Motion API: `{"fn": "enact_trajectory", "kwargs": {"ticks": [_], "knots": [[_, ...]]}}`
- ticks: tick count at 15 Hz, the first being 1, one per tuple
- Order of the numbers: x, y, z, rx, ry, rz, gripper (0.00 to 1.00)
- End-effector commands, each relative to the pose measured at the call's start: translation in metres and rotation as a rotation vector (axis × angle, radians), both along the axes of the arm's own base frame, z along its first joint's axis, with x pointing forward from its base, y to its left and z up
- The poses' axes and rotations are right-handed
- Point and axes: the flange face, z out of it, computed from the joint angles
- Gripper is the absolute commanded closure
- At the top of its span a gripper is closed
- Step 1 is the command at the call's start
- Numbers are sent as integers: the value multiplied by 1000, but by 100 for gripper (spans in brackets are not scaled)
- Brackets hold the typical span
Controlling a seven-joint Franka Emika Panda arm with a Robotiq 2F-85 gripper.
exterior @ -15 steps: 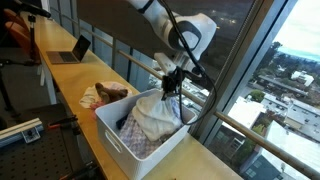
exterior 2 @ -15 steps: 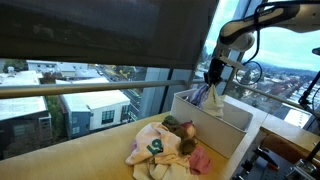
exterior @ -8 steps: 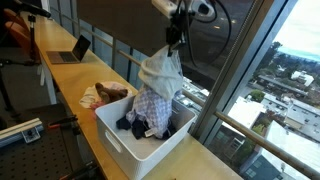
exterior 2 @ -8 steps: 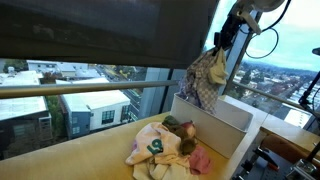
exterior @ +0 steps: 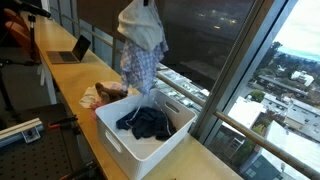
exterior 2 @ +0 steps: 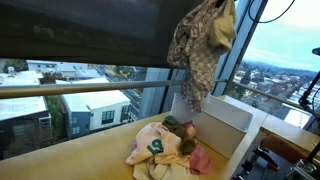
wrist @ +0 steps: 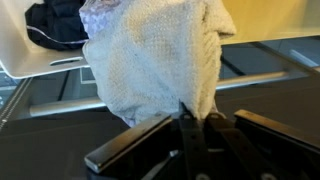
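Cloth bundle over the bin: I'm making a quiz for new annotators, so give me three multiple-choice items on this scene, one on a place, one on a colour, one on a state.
1. Where is the cloth bundle?
A) hanging above the white bin
B) lying on the floor
C) stuffed inside the bin

2. What colour is the garment lying in the bin?
A) red
B) dark blue-black
C) yellow

3. How is the gripper?
A) wide open and empty
B) shut on the cloth bundle
C) resting on the bin's rim

Answers: A, it dangles clear above the rim; B, a dark heap shows against the white walls; B, the wrist view shows the fingers pinched at the towel's top.
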Motion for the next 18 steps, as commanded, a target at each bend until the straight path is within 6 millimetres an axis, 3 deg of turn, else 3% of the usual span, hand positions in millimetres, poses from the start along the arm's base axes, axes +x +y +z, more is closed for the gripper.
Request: {"fn": "enact_trajectory", "kwargs": {"ticks": [1,3,4,8,12,18], "knots": [[-43,80,43,-16,-22,80,98],[-70,135,57,-21,-26,118,98],[-76,161,51,-27,-24,129,98],[-90,210,25,-36,24,161,98],[-75,217,-11,-53,80,161,98],[-43,184,-44,-60,142,106,98]]}}
